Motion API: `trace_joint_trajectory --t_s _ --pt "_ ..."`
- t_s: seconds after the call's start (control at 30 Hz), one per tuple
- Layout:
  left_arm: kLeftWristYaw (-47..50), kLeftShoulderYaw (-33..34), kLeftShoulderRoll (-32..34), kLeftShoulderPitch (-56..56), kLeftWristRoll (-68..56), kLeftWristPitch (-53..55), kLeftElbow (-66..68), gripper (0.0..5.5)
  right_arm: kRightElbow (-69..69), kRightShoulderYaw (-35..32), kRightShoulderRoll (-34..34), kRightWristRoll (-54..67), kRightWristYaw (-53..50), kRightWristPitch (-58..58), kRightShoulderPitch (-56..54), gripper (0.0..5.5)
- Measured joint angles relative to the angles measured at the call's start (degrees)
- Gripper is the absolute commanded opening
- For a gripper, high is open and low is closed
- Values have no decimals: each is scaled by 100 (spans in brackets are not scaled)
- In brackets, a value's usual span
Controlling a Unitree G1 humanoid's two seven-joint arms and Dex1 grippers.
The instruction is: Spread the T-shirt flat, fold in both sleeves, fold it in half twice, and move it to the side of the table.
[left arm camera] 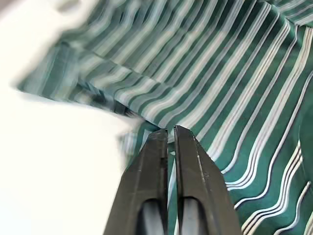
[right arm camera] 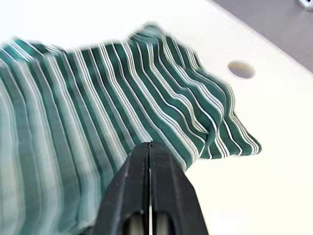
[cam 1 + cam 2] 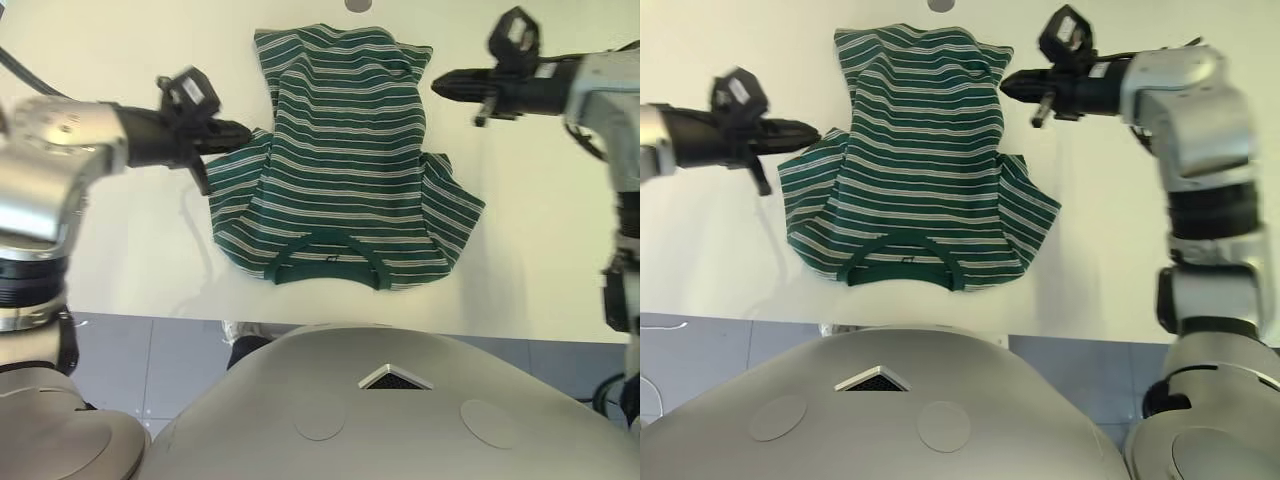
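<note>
A green T-shirt with white stripes [image 3: 345,160] lies on the white table [image 3: 120,250], collar toward me and hem at the far side. Both sleeves lie spread out at the sides. My left gripper [image 3: 243,131] is at the left sleeve's outer edge, its fingers pressed together just over the fabric [image 1: 169,130]. My right gripper [image 3: 438,87] hovers beside the shirt's far right corner, also shut, with its tip above the striped cloth near the hem [image 2: 149,144]. I see no cloth pinched in either one.
A small round grey hole [image 3: 357,5] sits in the tabletop just past the hem. Bare table stretches to the left and right of the shirt. The table's near edge [image 3: 300,322] runs just below the collar, with grey floor beyond it.
</note>
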Motion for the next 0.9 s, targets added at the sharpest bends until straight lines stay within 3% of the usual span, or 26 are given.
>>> trace_joint_trajectory --t_s 0.07,0.2,0.3,0.5,0.73,0.9 --pt "122 -412 -68 1 421 -240 357 3 618 196 420 -447 -318 -486 -192 0" --pt "144 -842 18 217 930 -498 585 3 1453 53 535 -782 -575 -1144 -290 0" --pt "-6 -918 448 595 1073 -678 269 3 2947 5 951 -1171 -1043 -1926 -845 0" --pt "11 -987 372 444 1199 -872 520 3 5227 -161 1597 -1590 -1437 -2916 -1486 0" --pt "-35 -1002 407 489 1291 -882 451 3 6179 -209 1892 -2058 -2027 -3332 -1903 0" --pt "-52 -862 641 756 1305 -900 310 3 6446 -188 1690 -2503 -2442 -3329 -1994 0"
